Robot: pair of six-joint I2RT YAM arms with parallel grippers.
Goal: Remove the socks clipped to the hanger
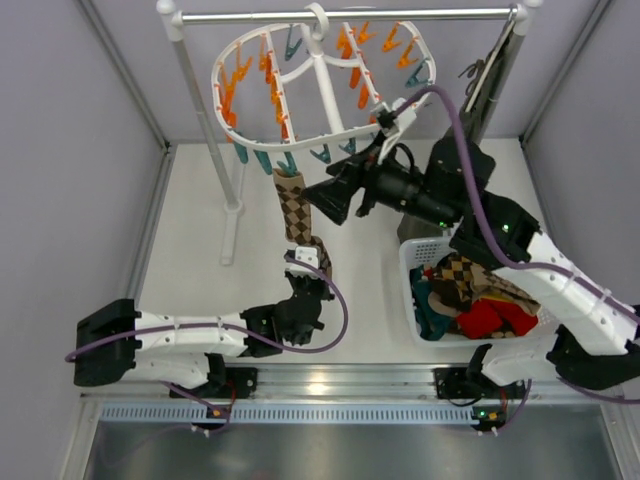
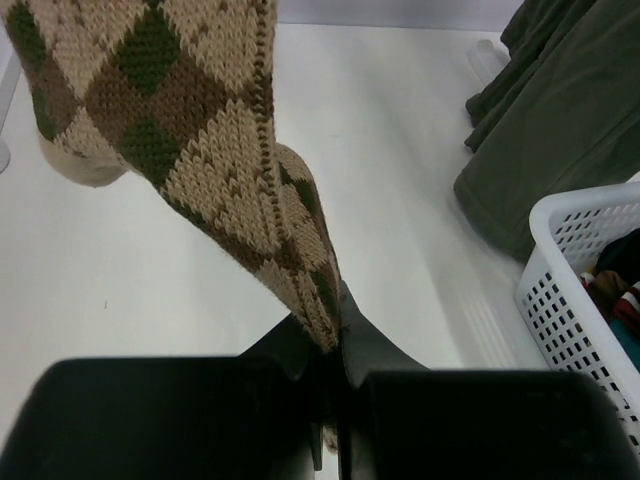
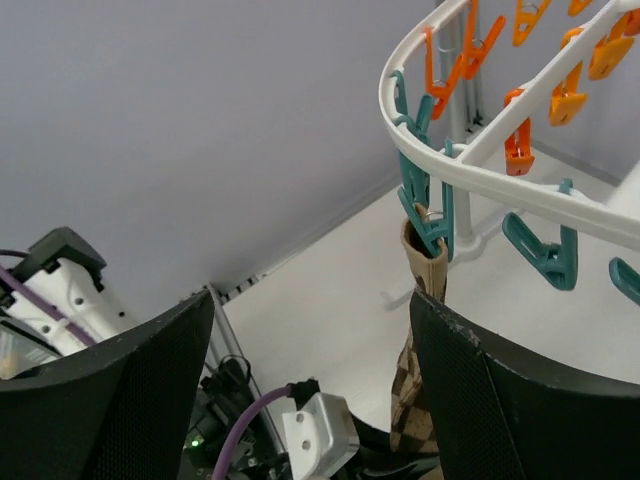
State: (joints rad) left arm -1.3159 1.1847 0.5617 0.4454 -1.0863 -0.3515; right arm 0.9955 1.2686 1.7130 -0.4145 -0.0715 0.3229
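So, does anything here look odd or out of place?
Only the argyle sock: clipped to the hanger, it slants down into the left gripper, which is shut on its lower end. Nothing looks spilled or broken.

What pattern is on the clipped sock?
Tan, brown and olive-green argyle diamonds on the sock; clearest in the left wrist view.

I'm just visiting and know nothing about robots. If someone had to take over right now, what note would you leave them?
Left gripper: shut on the lower end of the diamond-patterned sock.
Right gripper: open, holding nothing, raised close under the hanger.
The sock's top sits in a teal clip on the hanger's rim.
Done: no other sock shows on the hanger; the white basket already holds patterned socks.
Left: free this sock from the clip, probably then drop it in the basket.
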